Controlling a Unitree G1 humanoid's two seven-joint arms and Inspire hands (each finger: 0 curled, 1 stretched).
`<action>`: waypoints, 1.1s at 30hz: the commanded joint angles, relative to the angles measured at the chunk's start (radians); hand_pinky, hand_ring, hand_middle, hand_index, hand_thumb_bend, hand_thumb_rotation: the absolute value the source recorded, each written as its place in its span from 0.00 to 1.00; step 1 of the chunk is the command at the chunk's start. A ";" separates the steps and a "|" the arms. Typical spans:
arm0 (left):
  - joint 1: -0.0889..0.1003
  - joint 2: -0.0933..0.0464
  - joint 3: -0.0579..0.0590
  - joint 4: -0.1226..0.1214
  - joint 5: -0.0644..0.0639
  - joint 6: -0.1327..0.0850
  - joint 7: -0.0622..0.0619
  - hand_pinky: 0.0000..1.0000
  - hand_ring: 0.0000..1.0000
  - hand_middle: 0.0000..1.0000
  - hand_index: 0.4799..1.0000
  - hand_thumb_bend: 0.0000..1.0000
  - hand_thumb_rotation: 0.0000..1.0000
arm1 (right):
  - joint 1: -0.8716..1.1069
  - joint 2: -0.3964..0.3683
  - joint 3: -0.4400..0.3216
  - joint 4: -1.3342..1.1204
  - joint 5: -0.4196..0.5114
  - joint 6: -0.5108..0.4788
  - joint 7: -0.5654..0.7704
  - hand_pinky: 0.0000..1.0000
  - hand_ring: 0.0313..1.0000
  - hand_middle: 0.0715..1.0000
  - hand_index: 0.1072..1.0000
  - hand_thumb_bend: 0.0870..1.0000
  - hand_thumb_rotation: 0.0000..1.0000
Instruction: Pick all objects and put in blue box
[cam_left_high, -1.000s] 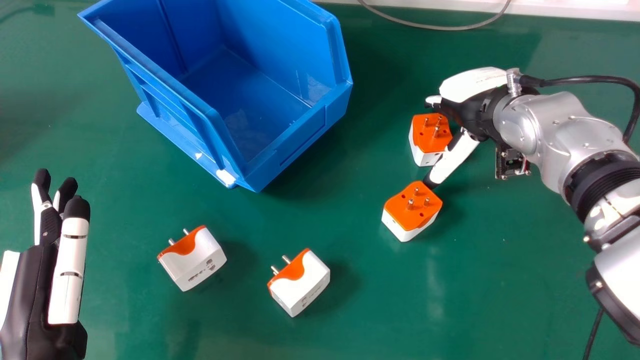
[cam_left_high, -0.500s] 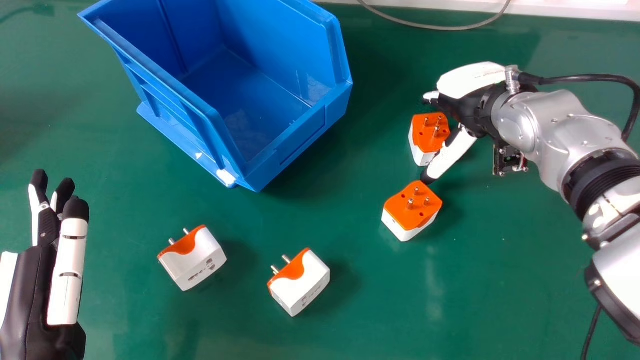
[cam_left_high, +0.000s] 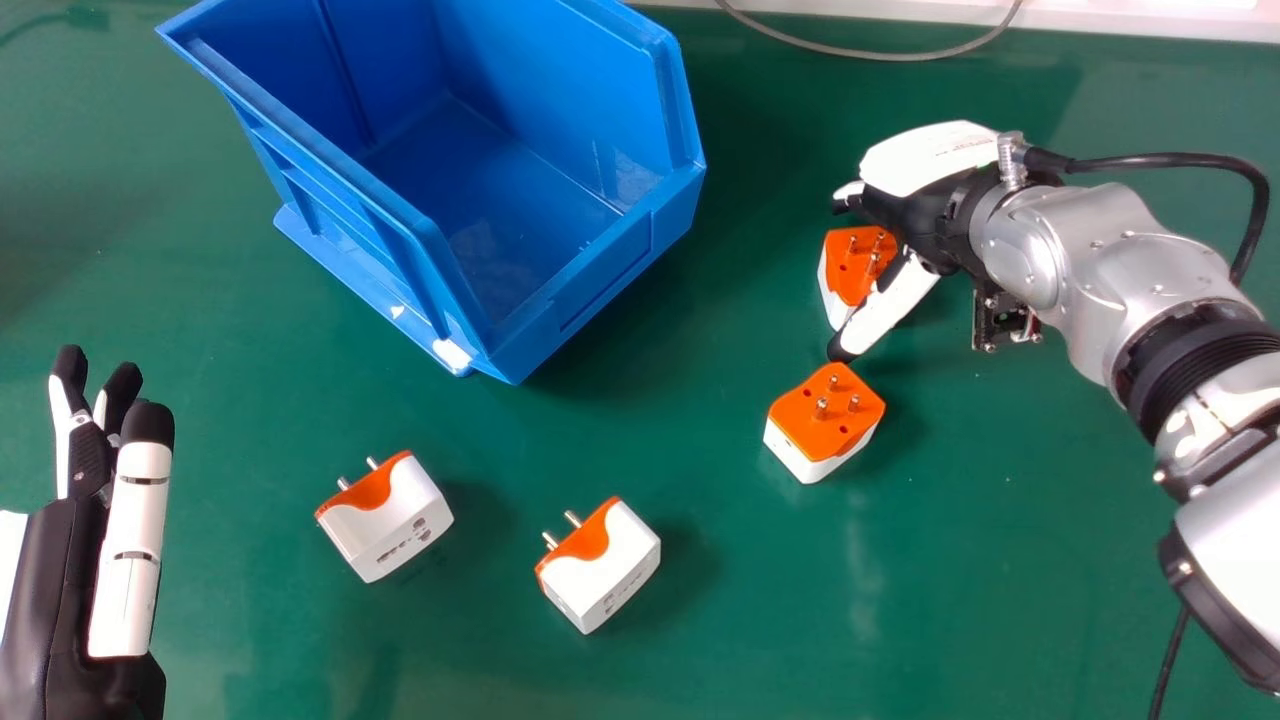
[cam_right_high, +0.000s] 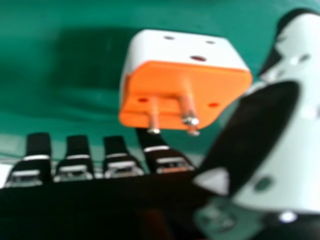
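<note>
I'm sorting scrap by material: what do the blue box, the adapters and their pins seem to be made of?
Box: likely rigid moulded plastic, semi-gloss, going by its side ribs and soft reflections.
Adapters: probably hard plastic, smooth white and orange, with rounded edges.
Pins: metal, judging by bright silvery glints; solid or plated, I can't tell.

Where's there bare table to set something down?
The green table is bare between the nearer pins-up adapter, the right forearm and the head view's bottom edge. Another patch lies between the left hand and blue box. It's crowded around the right hand, by the farther pins-up adapter.
</note>
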 joint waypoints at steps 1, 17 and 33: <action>0.014 0.001 0.008 -0.024 -0.005 -0.006 0.000 1.00 1.00 1.00 1.00 0.53 0.92 | -0.033 0.003 -0.010 0.006 0.008 0.008 -0.011 0.85 0.92 0.93 0.88 0.60 0.49; 0.013 0.002 0.011 -0.018 -0.009 -0.015 -0.003 1.00 1.00 1.00 1.00 0.54 0.92 | -0.045 -0.016 0.022 -0.001 -0.032 -0.002 -0.023 0.69 0.78 0.81 0.79 0.61 0.45; 0.017 -0.003 0.016 -0.021 -0.022 -0.021 -0.008 1.00 1.00 1.00 1.00 0.52 0.93 | -0.035 -0.016 0.005 0.003 -0.023 -0.015 -0.075 0.60 0.71 0.76 0.81 0.57 0.35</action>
